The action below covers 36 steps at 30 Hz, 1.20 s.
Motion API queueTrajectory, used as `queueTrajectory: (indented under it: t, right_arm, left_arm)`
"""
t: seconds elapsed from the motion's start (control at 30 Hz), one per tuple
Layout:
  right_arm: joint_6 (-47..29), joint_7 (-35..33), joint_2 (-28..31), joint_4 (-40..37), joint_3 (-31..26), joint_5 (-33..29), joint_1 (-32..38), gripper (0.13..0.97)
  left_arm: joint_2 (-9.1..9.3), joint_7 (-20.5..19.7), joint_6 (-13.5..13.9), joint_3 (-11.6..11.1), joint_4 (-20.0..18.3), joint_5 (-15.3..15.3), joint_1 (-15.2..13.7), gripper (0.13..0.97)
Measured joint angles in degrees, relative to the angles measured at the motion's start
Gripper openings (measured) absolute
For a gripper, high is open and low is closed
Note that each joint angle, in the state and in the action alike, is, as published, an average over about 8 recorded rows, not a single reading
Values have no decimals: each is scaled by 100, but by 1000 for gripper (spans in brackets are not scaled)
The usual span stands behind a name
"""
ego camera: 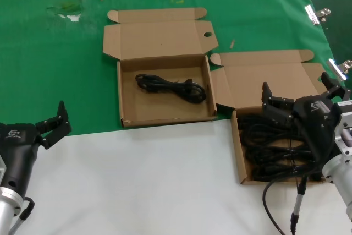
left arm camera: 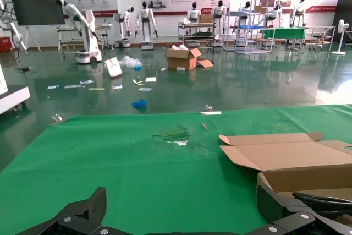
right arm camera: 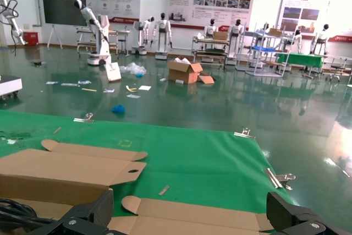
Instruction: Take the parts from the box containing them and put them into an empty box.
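The box containing the parts [ego camera: 237,148] sits at the right, lid open, with several black cable bundles [ego camera: 269,142] inside. My right gripper [ego camera: 300,93] hovers open over its far part, holding nothing; in the right wrist view the gripper [right arm camera: 190,216] spans that box's lid [right arm camera: 192,213]. The other box [ego camera: 122,94] lies centre, lid open, with one coiled black cable [ego camera: 171,87] in it. My left gripper [ego camera: 55,124] is open and empty at the near left, away from both boxes; the left wrist view shows the gripper [left arm camera: 184,216] over green cloth, with the centre box [left arm camera: 308,177] to one side.
Green cloth [ego camera: 55,70] covers the far half of the table, white surface [ego camera: 137,180] the near half. Metal binder clips [ego camera: 316,14] hold the cloth's right edge. A torn spot [ego camera: 69,12] and small scraps lie on the cloth at the back.
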Motion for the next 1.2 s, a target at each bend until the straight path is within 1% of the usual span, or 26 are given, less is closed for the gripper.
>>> queueTrajectory:
  t: [1.2]
  right_arm:
    - [0,0,0,0,0,0,0,966]
  left_arm:
    - [0,0,0,0,0,0,0,966]
